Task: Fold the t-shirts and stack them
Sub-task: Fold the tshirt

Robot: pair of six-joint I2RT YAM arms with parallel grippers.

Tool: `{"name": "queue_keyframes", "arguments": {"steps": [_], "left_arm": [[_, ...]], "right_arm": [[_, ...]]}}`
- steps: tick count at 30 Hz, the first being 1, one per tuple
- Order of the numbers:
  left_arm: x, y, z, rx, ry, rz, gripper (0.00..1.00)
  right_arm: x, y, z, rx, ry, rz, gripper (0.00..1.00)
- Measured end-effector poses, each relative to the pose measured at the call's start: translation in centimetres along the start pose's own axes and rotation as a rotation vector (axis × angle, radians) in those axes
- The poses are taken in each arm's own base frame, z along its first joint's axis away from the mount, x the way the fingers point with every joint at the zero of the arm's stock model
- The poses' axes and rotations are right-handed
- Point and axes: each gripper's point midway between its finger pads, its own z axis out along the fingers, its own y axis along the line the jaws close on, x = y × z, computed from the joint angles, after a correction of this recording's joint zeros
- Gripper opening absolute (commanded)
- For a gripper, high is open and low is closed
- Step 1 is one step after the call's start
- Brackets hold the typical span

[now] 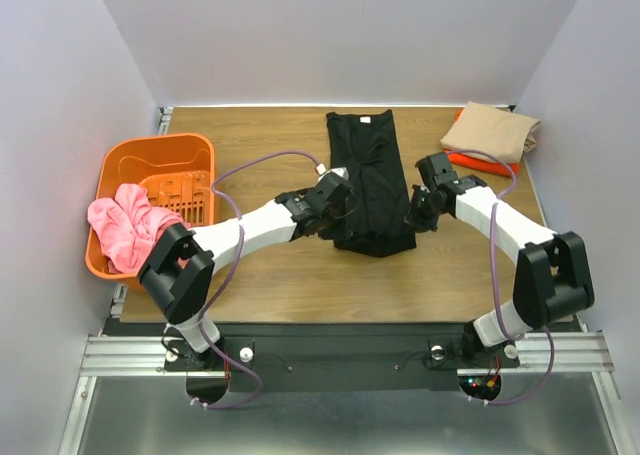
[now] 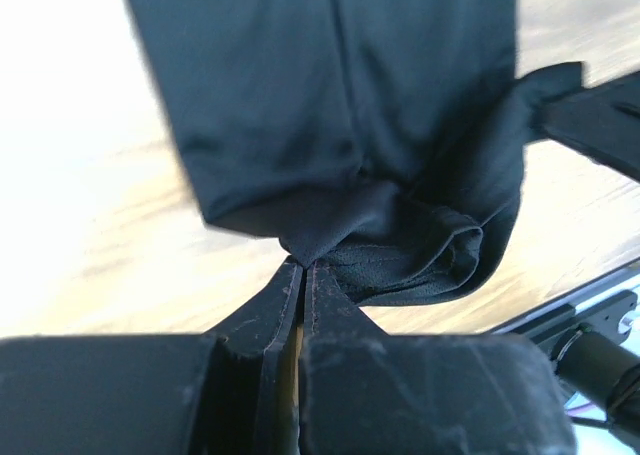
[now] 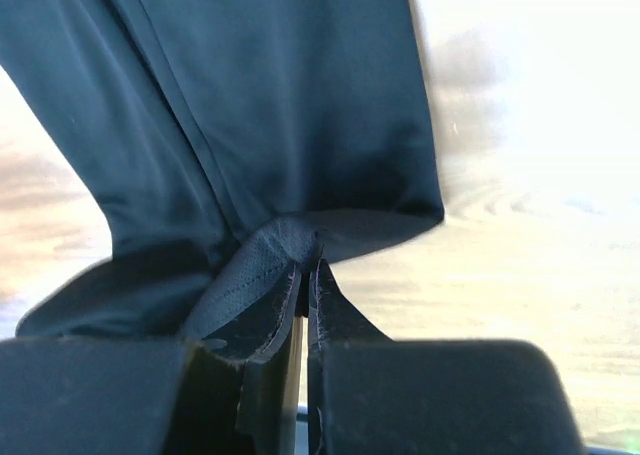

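The black t-shirt lies as a long narrow strip in the middle of the table, its white neck tag at the far end. My left gripper is shut on the strip's near left corner. In the left wrist view the gripper pinches bunched black cloth. My right gripper is shut on the near right corner; its wrist view shows the tips clamping a stitched hem of the shirt. The near end is raised and bunched between the two grippers. A folded tan t-shirt rests on a folded orange t-shirt at the far right.
An orange plastic basket stands at the left edge with a pink cloth hanging over its left rim. White walls close in the table on the left, right and back.
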Motion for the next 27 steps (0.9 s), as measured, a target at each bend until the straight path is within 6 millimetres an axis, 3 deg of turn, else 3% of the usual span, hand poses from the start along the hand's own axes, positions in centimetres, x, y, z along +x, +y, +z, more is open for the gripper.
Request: {"name": "queue_keyframes", "arguments": {"steps": [4, 10, 16, 22, 27], "left_arm": [[-2.3, -0.2, 0.9, 0.003, -0.007, 0.017, 0.00], [-5.3, 2.2, 2.9, -0.058, 0.002, 0.000, 0.00], [-9.6, 4.2, 5.1, -0.094, -0.012, -0.028, 0.00], [-13.5, 3.9, 6.4, -0.077, -0.039, -0.023, 0.00], [-15.5, 4.1, 7.5, -0.068, -0.044, -0.021, 0.00]], "right_arm": [[-2.2, 1.1, 0.8, 0.017, -0.017, -0.020, 0.00], [-5.5, 2.5, 2.9, 0.052, -0.042, -0.056, 0.00], [-9.5, 4.2, 4.8, 0.075, -0.094, -0.093, 0.00], [-13.2, 5.7, 6.4, 0.066, -0.132, -0.110, 0.00], [-15.8, 6.5, 7.4, 0.058, -0.157, -0.107, 0.00]]}}
